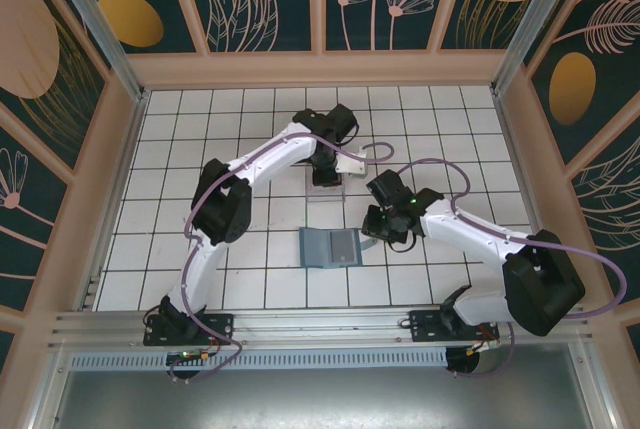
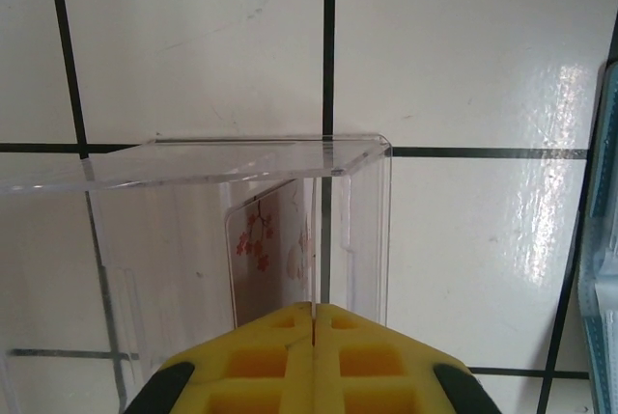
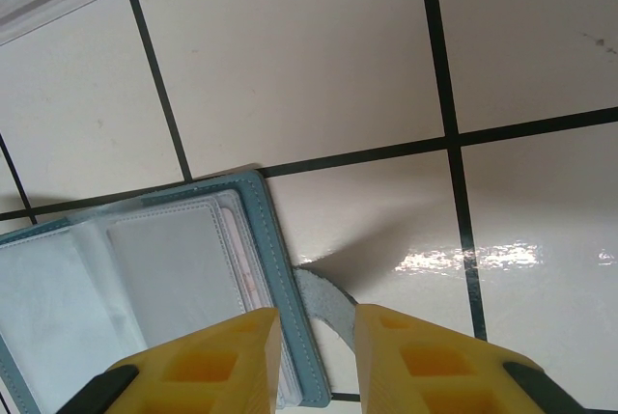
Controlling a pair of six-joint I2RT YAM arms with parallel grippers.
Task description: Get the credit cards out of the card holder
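Observation:
The teal card holder (image 1: 330, 247) lies open and flat on the tiles between the arms. In the right wrist view the card holder (image 3: 261, 240) shows pale card edges (image 3: 238, 255) peeking from its right pocket. My right gripper (image 3: 319, 322) stands open, one finger over the holder's right edge and the strap tab (image 3: 323, 303) in the gap. Over the see-through box (image 2: 193, 168) my left gripper (image 2: 314, 306) is shut, with the thin edge of a pale credit card (image 2: 266, 245) printed with red blossoms running from its fingertips into the box.
The see-through box (image 1: 328, 189) stands about one tile beyond the holder, under the left gripper (image 1: 327, 174). The right gripper (image 1: 378, 232) hangs at the holder's right side. Wooden walls ring the white tiled floor (image 1: 200, 129).

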